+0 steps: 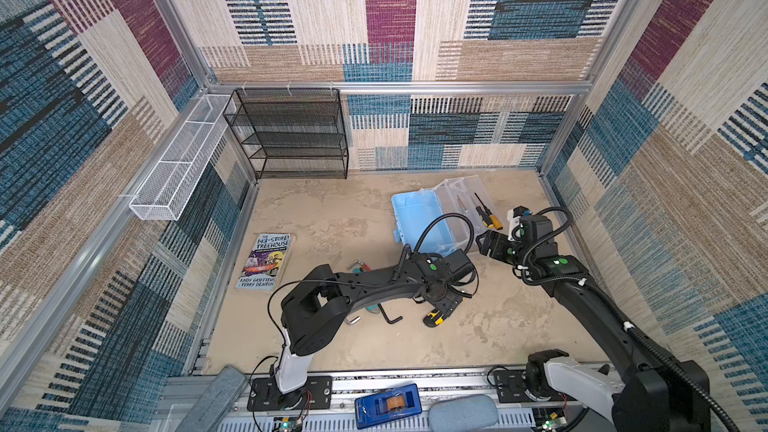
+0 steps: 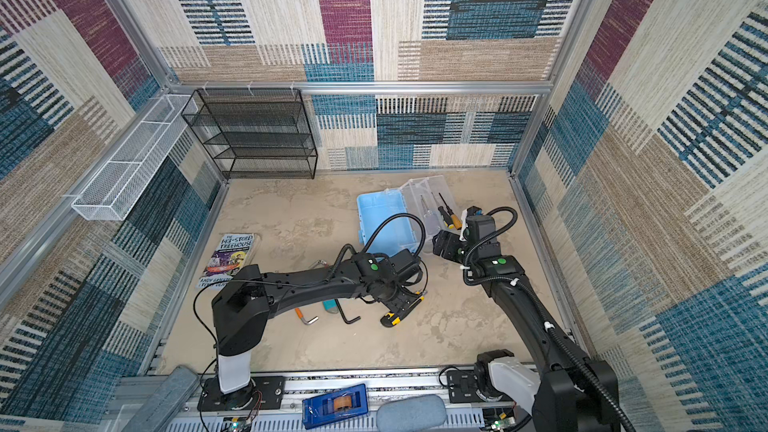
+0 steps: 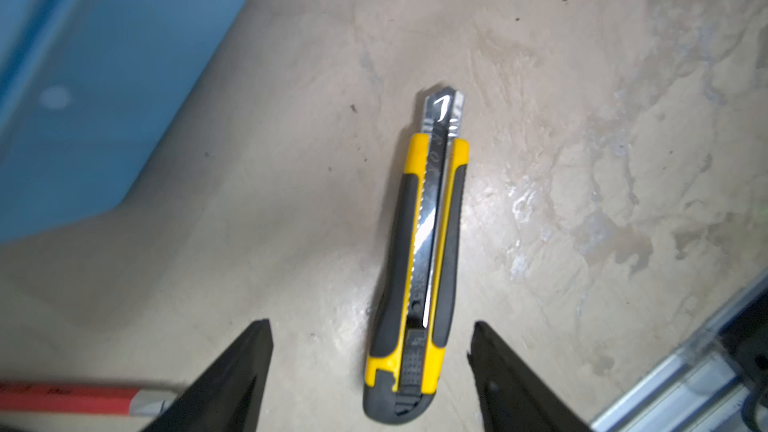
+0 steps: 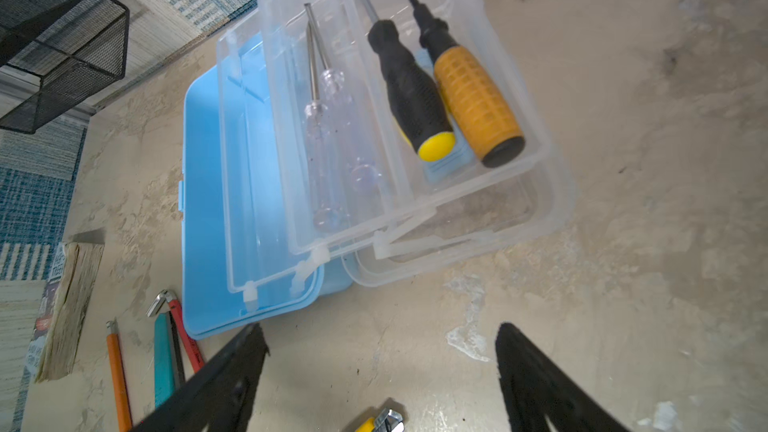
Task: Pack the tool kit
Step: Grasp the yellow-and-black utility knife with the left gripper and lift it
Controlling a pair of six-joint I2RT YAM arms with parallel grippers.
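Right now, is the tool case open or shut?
Open: the clear lid is swung back beside the pale blue base, whose inside is exposed.

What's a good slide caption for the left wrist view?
Open left gripper frames a yellow-and-black utility knife lying flat on the tan tabletop.

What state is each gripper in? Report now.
Left gripper: open, straddling the knife, not gripping it.
Right gripper: open, empty.

Patchwork woven walls, beige floor, black mesh shelf, white basket
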